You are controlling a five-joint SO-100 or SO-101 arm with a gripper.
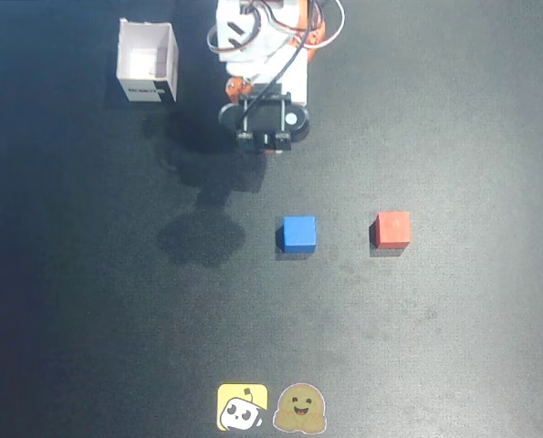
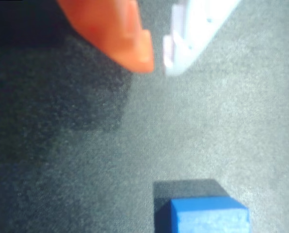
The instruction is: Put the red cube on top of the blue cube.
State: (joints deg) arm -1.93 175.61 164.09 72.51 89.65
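Near the far edge of the worktop in the overhead view, the gripper hangs just below the arm base, empty, nothing between the fingers; from this angle the gap can't be read. Red cube sits right of centre on the bare dark mat, blue cube just left of it, close to centre, the two apart with a clear strip of mat between them, roughly level with each other. Neither is touched, so I'd call this the start: reach-to-pick on red not yet made. Next move needs the arm to swing right and forward past blue, open wide enough to straddle red, and come down square to its faces. Blue lies nearer the gripper's line than red, so the main risk is clipping it on the way over or on the carry back. White open-topped box stands at the far-left corner, well clear of any path. Two stickers, a yellow one and a brown smiley one, lie flat at the near edge, no obstruction. Wrist view: orange finger and white finger come in from the top edge, tips nearly together with only a narrow slit, so effectively closed on nothing. Blue cube shows at the bottom edge, right of middle; red is out of frame here.
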